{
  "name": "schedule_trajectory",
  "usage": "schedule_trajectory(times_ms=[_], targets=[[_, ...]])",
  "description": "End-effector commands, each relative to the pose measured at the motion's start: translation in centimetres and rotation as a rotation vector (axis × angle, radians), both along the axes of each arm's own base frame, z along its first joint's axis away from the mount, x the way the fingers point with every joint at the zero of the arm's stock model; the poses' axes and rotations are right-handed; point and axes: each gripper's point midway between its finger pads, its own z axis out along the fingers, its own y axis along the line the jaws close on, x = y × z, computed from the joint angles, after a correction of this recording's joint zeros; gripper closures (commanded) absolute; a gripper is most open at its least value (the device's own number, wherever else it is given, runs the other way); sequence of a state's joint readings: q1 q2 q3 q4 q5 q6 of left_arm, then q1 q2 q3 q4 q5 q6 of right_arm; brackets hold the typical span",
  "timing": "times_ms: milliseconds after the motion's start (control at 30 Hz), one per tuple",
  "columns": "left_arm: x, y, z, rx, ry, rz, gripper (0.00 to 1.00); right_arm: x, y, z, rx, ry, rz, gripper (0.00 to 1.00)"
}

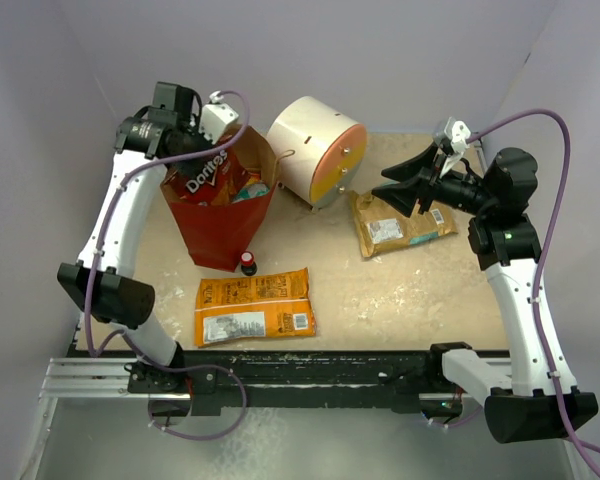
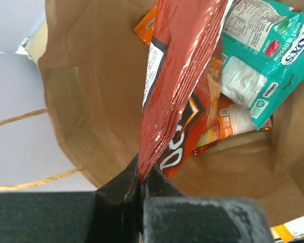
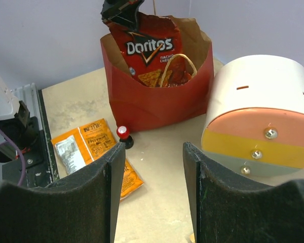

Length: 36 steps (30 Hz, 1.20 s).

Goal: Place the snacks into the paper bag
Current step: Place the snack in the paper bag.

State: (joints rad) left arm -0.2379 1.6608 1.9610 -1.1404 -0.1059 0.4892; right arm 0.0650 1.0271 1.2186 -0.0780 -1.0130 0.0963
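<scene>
Two packets lie flat on the table: the large orange packet in front of the red paper bag, and the tan-brown packet near my right gripper, whose jaws stand apart with nothing between them. My left gripper is pinched tight on the top seam of the Doritos packet, which hangs partway into the bag beside a teal packet. It looks light, crinkly and slippery (mostly air, I'd guess), so the sealed edge is the sensible hold.
</scene>
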Motion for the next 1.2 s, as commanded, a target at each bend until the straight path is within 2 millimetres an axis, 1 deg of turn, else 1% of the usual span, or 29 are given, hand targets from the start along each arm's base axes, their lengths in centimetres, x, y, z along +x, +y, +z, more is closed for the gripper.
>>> schedule_trajectory(times_ms=[0,133,200,400,633,700,767,867,933,1033,1167], targets=[[-0.3,-0.8,0.8,-0.193,0.043,-0.026,1.00,-0.5,-0.1,1.0,-0.010,-0.048,0.002,0.48],[-0.6,-1.6,1.3,-0.306,0.075,-0.043,1.00,-0.5,-0.1,1.0,-0.012,-0.056,0.006,0.48],[-0.8,-2.3,1.4,-0.353,0.091,-0.056,1.00,-0.4,-0.1,1.0,-0.011,-0.055,0.008,0.48],[-1.4,-4.4,1.2,-0.486,0.170,-0.075,1.00,-0.5,-0.1,0.8,-0.012,-0.053,0.008,0.48],[-1.7,-6.3,1.1,-0.609,0.248,-0.058,1.00,-0.5,0.0,0.7,-0.012,-0.052,0.009,0.48],[-1.9,-7.1,0.9,-0.656,0.283,-0.064,0.96,-0.5,0.0,0.7,-0.012,-0.051,0.011,0.48],[-2.1,-8.0,0.7,-0.710,0.324,-0.075,0.95,-0.4,0.0,0.6,-0.012,-0.050,0.010,0.48],[-2.0,-9.0,-0.1,-0.763,0.376,-0.086,0.91,-0.3,-0.1,0.6,-0.012,-0.050,0.006,0.48],[-1.8,-9.1,-0.9,-0.768,0.394,-0.084,0.88,-0.3,-0.1,0.6,-0.013,-0.050,0.001,0.48],[-1.4,-9.1,-1.9,-0.765,0.402,-0.080,0.79,-0.2,-0.2,0.4,-0.013,-0.047,-0.005,0.48],[-1.2,-8.9,-2.7,-0.754,0.389,-0.070,0.69,0.0,-0.2,0.3,-0.014,-0.043,-0.007,0.48]])
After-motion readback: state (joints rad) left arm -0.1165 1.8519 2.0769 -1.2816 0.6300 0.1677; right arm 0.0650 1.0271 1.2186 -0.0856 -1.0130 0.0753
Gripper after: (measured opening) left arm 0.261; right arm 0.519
